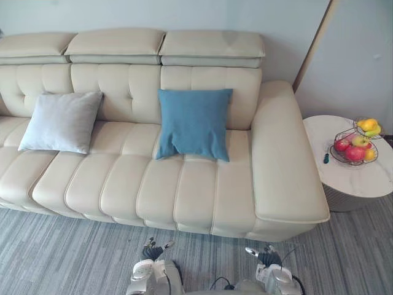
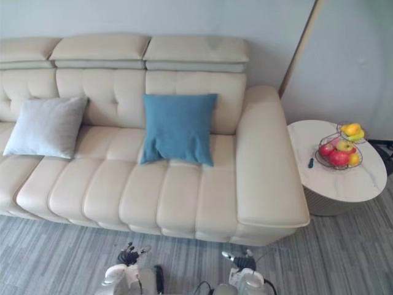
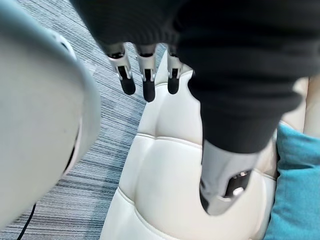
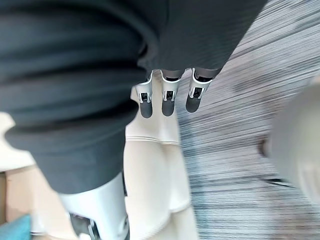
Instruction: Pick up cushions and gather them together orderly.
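On the sofa (image 1: 184, 190), at the left, the grey cushion (image 1: 61, 121) leans against the backrest. The blue cushion (image 1: 193, 123) leans there too, further right and well apart from it. Near me, over the carpet (image 1: 61, 258), my left robot hand (image 3: 146, 75) hangs released, fingers straight and holding nothing, and my right robot hand (image 4: 168, 97) likewise. At the right, a fruit basket (image 1: 355, 147) stands on the round tabletop (image 1: 362, 178).
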Controlling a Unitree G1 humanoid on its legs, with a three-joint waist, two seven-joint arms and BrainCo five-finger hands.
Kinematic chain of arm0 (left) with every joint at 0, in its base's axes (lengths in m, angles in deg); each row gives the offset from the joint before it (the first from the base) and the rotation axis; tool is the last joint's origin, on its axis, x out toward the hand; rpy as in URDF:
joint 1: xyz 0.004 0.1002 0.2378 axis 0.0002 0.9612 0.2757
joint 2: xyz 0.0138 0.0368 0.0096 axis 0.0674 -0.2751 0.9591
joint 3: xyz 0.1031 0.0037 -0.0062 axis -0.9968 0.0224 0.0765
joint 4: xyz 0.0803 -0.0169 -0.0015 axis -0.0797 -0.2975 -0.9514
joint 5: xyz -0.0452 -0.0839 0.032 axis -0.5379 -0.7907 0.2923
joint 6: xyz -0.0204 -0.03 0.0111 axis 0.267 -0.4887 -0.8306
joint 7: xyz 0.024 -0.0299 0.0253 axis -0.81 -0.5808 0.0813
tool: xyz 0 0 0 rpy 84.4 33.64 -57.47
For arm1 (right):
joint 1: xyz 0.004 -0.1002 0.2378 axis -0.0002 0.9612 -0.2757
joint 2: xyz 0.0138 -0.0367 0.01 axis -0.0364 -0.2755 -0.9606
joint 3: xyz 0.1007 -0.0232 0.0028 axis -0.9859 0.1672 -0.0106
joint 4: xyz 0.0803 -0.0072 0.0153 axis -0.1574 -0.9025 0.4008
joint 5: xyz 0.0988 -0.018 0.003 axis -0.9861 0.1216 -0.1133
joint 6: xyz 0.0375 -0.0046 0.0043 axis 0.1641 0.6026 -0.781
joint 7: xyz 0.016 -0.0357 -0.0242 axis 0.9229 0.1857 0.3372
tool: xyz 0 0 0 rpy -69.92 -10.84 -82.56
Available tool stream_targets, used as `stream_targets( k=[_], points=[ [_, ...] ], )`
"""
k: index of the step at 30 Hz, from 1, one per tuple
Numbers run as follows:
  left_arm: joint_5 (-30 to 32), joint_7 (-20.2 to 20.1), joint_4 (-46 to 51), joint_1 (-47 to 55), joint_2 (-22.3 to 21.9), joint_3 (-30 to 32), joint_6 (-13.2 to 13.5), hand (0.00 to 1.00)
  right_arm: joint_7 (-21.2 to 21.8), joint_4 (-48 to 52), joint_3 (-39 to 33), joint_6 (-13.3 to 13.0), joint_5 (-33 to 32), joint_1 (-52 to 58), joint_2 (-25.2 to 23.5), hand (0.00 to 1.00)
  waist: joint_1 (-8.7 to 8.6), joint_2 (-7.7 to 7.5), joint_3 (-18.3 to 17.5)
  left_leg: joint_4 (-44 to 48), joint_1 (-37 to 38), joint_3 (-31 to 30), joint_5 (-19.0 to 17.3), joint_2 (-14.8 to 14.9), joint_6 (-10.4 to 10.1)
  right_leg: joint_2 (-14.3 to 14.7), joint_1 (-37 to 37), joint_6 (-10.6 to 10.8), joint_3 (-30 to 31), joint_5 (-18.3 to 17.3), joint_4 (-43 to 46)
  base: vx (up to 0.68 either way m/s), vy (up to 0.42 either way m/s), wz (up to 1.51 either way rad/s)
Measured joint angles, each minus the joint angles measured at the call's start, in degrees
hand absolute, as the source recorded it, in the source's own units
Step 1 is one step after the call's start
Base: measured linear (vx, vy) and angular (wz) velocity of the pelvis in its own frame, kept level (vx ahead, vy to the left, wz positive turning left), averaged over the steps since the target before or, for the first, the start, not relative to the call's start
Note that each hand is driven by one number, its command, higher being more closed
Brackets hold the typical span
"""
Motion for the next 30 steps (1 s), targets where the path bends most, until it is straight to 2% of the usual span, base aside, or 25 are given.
stream_targets(
  k=[2, 4, 6, 10, 11, 20, 24, 26, 30],
  points=[
    [-0.11, -0.22, -0.53, 0.7, -0.31, 0.09, -0.09, 0.0, 0.25, -0.18, -1.24, 0.47, 0.09, 0.3, 0.18, 0.0, -0.48, 0.69, -0.96, -8.43, 4.32, 0.39, -2.84, -0.94, -1.25, 0.27, -0.68, 1.33, 1.43, 0.93, -0.46, -0.1, 0.243, -0.16],
    [-0.19, -0.3, -1.28, 1.71, 1.3, 0.47, -0.33, 0.0, 0.53, -1.44, -4.0, 1.12, 0.12, 0.89, -1.89, 0.0, -1.06, -1.51, -3.84, -16.46, 5.84, 2.21, -0.4, -3.97, -0.06, -0.64, -1.06, 3.11, 3.52, 4.89, -5.71, -0.02, 0.229, -0.18],
    [-0.15, -0.33, -1.9, 1.78, 1.37, 0.73, -0.38, 0.0, 0.61, -1.5, -5.75, 1.14, 0.11, 1.32, -1.92, 0.0, -1.09, -1.49, -3.9, -17.75, 7.0, 2.27, 0.35, -4.97, 0.53, -0.68, 0.68, 3.7, 3.78, 7.16, -9.08, -0.01, 0.148, -0.08],
    [0.12, -0.81, -3.55, 2.83, 1.49, 1.09, -0.53, 0.0, 0.87, -3.49, -9.92, 1.16, 0.1, 2.38, -0.72, 0.0, -1.41, -0.21, -5.54, -23.1, 10.5, 2.7, 2.37, -8.02, 2.32, -1.82, 4.53, 5.09, 4.86, 11.01, -15.89, -0.01, 0.131, 0.03],
    [0.51, -1.06, -6.59, 3.61, 3.06, 1.72, -1.16, 0.0, 1.45, -7.8, -12.63, 1.68, 0.1, 2.45, 1.36, 0.0, -1.35, -0.09, -4.34, -30.63, 16.64, -0.03, 4.38, -9.23, 2.17, -0.18, 9.35, 4.57, 6.91, 12.37, -21.48, 0.03, 0.056, 0.02],
    [0.49, -1.06, -6.65, 3.59, 3.07, 1.71, -1.39, 0.0, 1.49, -7.81, -12.58, 1.84, 0.04, 2.43, 1.36, 0.0, -1.66, 0.0, -4.28, -30.85, 16.5, 0.17, 4.38, -9.18, 2.16, -0.18, 9.14, 4.59, 6.98, 12.38, -21.65, 0.0, 0.0, 0.0],
    [0.42, -1.06, -6.65, 3.44, 3.12, 1.71, -2.47, 0.0, 1.67, -7.81, -12.45, 2.69, -0.15, 2.42, 1.39, 0.0, -2.15, 0.09, -4.14, -31.42, 16.64, 0.98, 4.44, -8.95, 2.06, 0.0, 9.13, 4.72, 7.25, 12.51, -22.34, 0.0, -0.001, -0.07],
    [0.42, -1.07, -6.64, 2.75, 3.08, 1.95, -3.19, 0.0, 2.07, -7.68, -11.43, 3.09, -0.61, 1.65, 1.36, 0.0, -2.31, 0.21, -2.79, -30.54, 17.42, 3.41, 4.11, -8.34, 1.6, 0.45, 9.02, 4.62, 9.44, 12.65, -22.24, 0.01, -0.011, -0.42],
    [0.51, -1.08, -6.64, 1.59, 3.05, 2.11, -3.93, 0.0, 2.33, -7.02, -10.3, 3.37, -1.96, 1.16, 1.45, 0.0, -2.31, -0.31, -1.28, -26.58, 16.26, 2.73, 3.79, -8.39, 1.66, 0.58, 6.94, 4.4, 14.17, 13.24, -21.28, -0.01, -0.031, -0.67]
  ],
)
